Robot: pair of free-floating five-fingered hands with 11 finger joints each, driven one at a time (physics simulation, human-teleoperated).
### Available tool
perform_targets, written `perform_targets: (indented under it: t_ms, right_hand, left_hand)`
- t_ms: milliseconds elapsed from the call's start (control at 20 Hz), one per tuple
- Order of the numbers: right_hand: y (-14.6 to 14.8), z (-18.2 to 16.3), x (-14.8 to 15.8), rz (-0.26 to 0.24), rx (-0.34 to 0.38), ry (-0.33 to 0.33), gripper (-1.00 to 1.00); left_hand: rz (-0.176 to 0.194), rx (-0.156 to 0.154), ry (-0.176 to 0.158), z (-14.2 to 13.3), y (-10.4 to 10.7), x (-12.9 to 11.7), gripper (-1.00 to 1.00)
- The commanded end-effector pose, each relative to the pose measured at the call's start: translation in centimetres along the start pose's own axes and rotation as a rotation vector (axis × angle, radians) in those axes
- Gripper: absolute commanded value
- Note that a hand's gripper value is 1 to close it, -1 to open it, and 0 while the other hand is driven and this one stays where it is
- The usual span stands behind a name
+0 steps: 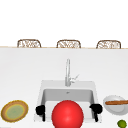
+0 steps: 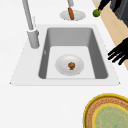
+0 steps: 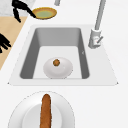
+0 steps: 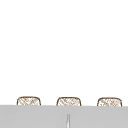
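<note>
My left hand (image 1: pixel 40 110) hangs over the front left corner of the sink (image 1: pixel 41 88), fingers straight and pointing down, holding nothing. In the left side view the left hand (image 2: pixel 119 53) has its fingers spread beside the sink's front rim. My right hand (image 1: pixel 96 109) hovers at the front right corner, fingers relaxed, and the right hand (image 3: pixel 3 43) is just as empty in the right side view. Between them a large red ball (image 1: pixel 67 114) covers the front of the basin. A white plate (image 2: pixel 69 65) lies in the basin with a small brown morsel (image 2: pixel 71 65) on it.
A yellow-rimmed plate (image 1: pixel 14 111) lies on the counter left of the sink. On the right stands a white plate (image 1: pixel 114 107) with a sausage (image 1: pixel 116 102), and a lime (image 1: pixel 122 123) lies near it. The faucet (image 1: pixel 67 72) rises behind the basin. Three chair backs (image 1: pixel 29 43) line the far edge.
</note>
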Motion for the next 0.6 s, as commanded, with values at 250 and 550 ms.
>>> perform_targets:
  t_ms: [250,550]
  right_hand:
    - [-1.6,-3.0,-2.9,-0.018,0.15,-0.006,-1.0]
    - [-1.1,-1.6,-6.3,-0.047,0.177,-0.028,-1.0]
  left_hand:
    - [-0.01,0.005,0.003,0.0,0.0,0.0,0.0]
    - [-0.016,0.009,0.006,0.0,0.0,-0.1,0.0]
